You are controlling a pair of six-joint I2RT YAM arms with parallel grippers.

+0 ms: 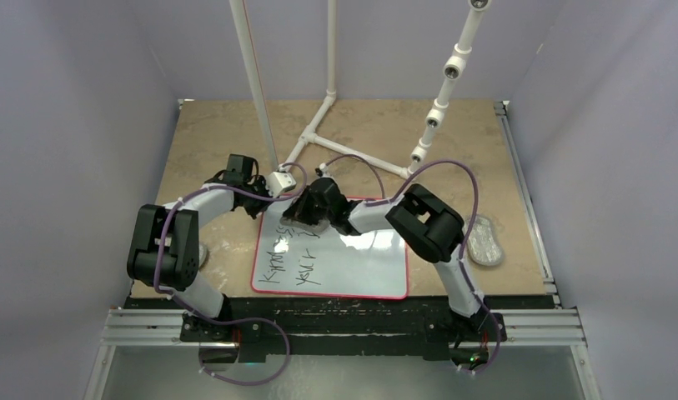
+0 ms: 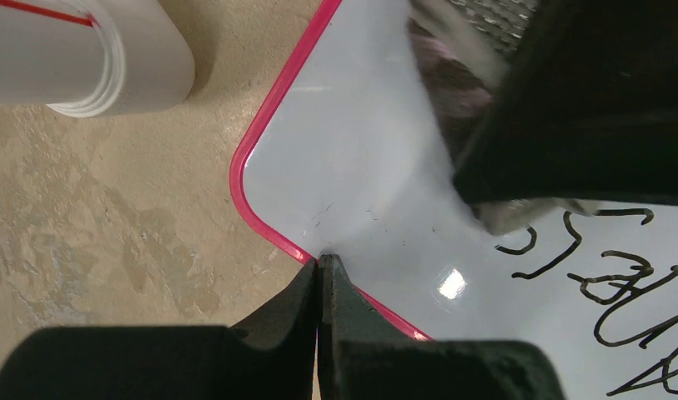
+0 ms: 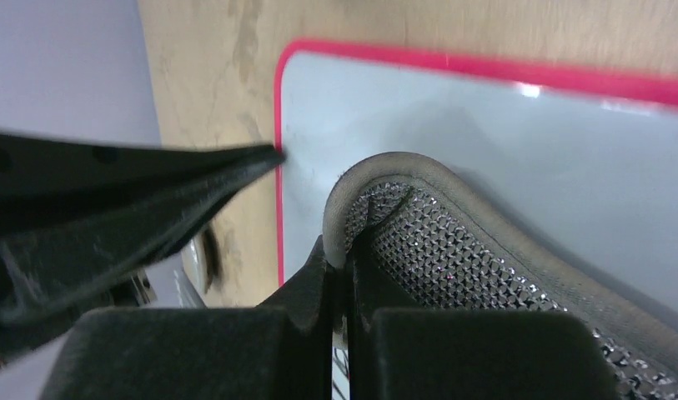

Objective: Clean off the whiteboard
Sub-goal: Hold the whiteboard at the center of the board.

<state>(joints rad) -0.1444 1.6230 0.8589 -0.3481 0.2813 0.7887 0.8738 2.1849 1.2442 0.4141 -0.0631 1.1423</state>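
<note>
The whiteboard (image 1: 352, 258) lies flat on the tan table, red-bordered, with black handwriting (image 1: 293, 258) on its left part. My left gripper (image 1: 267, 198) is shut and empty, its tips touching the board's far left red edge (image 2: 321, 260). My right gripper (image 1: 306, 218) is shut on a grey mesh pad (image 3: 452, 242) and holds it down on the board's far left area, just right of the left gripper. In the left wrist view the pad's edge (image 2: 519, 215) sits right above the writing (image 2: 619, 283). The board near that corner (image 3: 527, 142) is wiped white.
A second grey wrinkly pad (image 1: 484, 239) lies on the table right of the board. A white PVC pipe frame (image 1: 318, 133) stands behind the board, with one foot (image 2: 110, 58) close to the left gripper. Grey walls enclose the table.
</note>
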